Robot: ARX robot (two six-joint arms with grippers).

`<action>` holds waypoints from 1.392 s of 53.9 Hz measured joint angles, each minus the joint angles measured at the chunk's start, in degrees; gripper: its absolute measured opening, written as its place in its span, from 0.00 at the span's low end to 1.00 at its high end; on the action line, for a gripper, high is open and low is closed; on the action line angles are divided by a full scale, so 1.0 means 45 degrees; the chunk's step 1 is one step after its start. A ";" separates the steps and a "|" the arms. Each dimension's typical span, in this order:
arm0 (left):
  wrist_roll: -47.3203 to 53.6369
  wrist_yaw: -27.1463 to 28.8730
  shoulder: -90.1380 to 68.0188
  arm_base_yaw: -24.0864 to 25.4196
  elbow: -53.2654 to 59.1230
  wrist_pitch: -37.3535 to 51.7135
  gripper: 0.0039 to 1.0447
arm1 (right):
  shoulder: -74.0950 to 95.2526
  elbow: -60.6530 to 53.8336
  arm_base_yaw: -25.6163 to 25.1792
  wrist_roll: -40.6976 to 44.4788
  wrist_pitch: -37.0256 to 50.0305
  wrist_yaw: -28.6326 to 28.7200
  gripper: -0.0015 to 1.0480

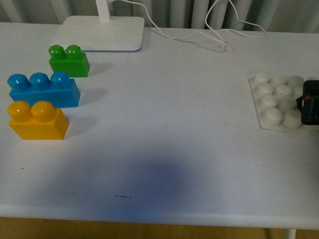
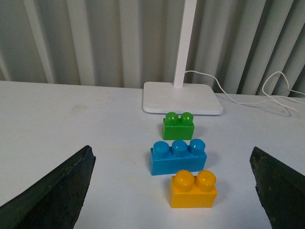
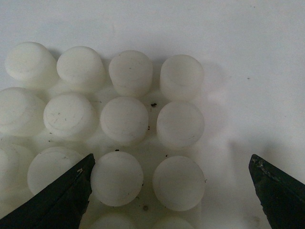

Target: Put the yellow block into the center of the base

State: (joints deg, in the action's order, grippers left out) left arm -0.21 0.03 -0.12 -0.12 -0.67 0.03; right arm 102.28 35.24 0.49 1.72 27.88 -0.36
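The yellow block (image 1: 37, 121) (image 2: 193, 189) stands upright on the white table at the front left, two studs up. In the left wrist view it lies ahead of my open left gripper (image 2: 174, 191), between the two dark fingers (image 2: 52, 193) and apart from both. The white studded base (image 1: 277, 102) (image 3: 124, 119) lies at the far right. My right gripper (image 1: 310, 102) (image 3: 174, 191) hovers over the base's right part, open, with studs between its fingers. My left gripper is out of the front view.
A blue three-stud brick (image 1: 44, 89) (image 2: 178, 156) sits just behind the yellow block, and a green brick (image 1: 69, 60) (image 2: 178, 126) behind that. A white lamp foot (image 1: 102, 33) (image 2: 182, 98) and its cable (image 1: 209, 27) lie at the back.
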 joint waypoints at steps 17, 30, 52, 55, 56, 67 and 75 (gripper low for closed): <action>0.0000 0.0000 0.0000 0.0000 0.0000 0.0000 0.94 | 0.0015 -0.0121 0.1345 -0.0816 0.0078 -0.0525 0.91; 0.0000 -0.0005 0.0000 0.0000 0.0000 0.0000 0.94 | 0.0073 -0.0053 0.2331 -0.1404 -0.0005 -0.1161 0.91; 0.0000 -0.0005 0.0000 0.0000 -0.0005 0.0000 0.94 | 0.0719 0.1141 0.4376 -0.2919 -0.0729 -0.2302 0.91; 0.0000 0.0000 0.0000 0.0000 -0.0005 0.0000 0.94 | 0.0743 0.1185 0.4629 -0.3128 -0.0758 -0.2370 0.91; 0.0000 -0.0005 0.0000 0.0000 0.0000 0.0000 0.94 | 0.0753 0.1205 0.4775 -0.3259 -0.0763 -0.2419 0.91; 0.0000 0.0000 0.0000 0.0000 0.0000 0.0000 0.94 | 0.0942 0.1574 0.5775 -0.3895 -0.1010 -0.2914 0.91; 0.0000 0.0000 0.0000 0.0000 0.0000 0.0000 0.94 | 0.1282 0.1870 0.6494 -0.4017 -0.0986 -0.2943 0.91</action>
State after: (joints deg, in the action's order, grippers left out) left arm -0.21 0.03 -0.12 -0.12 -0.67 0.03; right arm 108.05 43.66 29.71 -16.36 23.44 -13.61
